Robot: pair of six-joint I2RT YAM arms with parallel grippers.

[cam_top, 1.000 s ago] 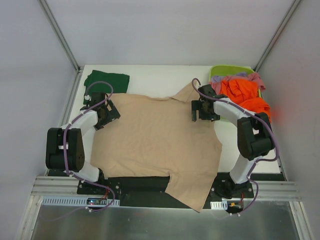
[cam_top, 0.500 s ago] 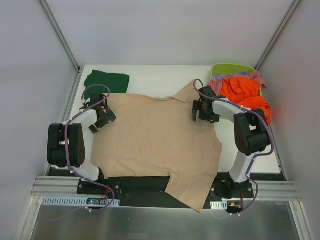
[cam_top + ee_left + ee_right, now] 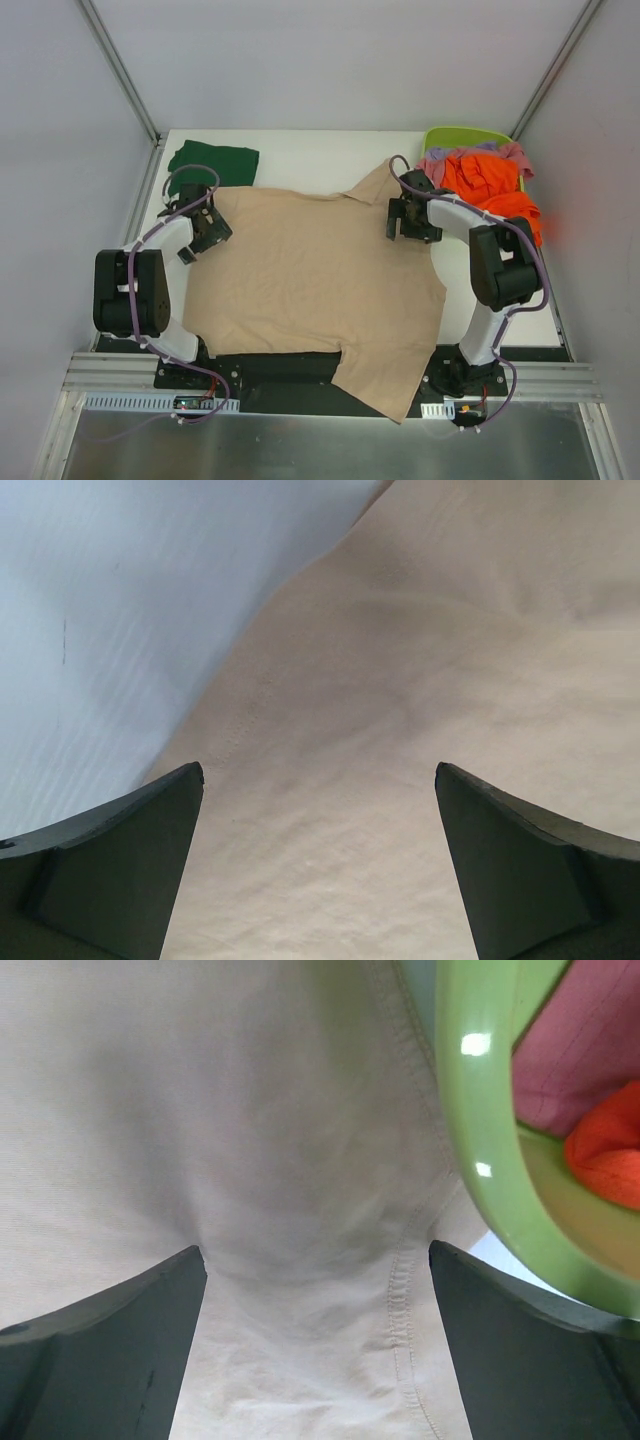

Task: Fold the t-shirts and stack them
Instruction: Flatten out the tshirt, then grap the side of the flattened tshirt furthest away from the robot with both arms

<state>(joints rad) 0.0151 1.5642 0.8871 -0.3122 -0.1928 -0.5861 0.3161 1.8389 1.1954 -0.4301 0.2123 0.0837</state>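
A beige-tan t-shirt [image 3: 310,280] lies spread flat over the middle of the table, one sleeve hanging over the near edge. My left gripper [image 3: 203,232] is open over the shirt's left edge; its wrist view shows tan cloth [image 3: 400,700] between the spread fingers [image 3: 120,870]. My right gripper [image 3: 410,220] is open over the shirt's right edge, with cloth and a hem seam [image 3: 400,1290] between its fingers [image 3: 110,1340]. A folded dark green t-shirt [image 3: 213,162] lies at the back left. Orange [image 3: 490,190], pink and lilac shirts are heaped in the basket.
The lime-green plastic basket [image 3: 455,136] stands at the back right; its rim [image 3: 480,1110] is close beside my right gripper. White table [image 3: 310,160] shows behind the tan shirt. Grey enclosure walls stand on all sides.
Both grippers have barely moved at the shirt's edges. The shirt's right side lies a little flatter. Nothing was picked up.
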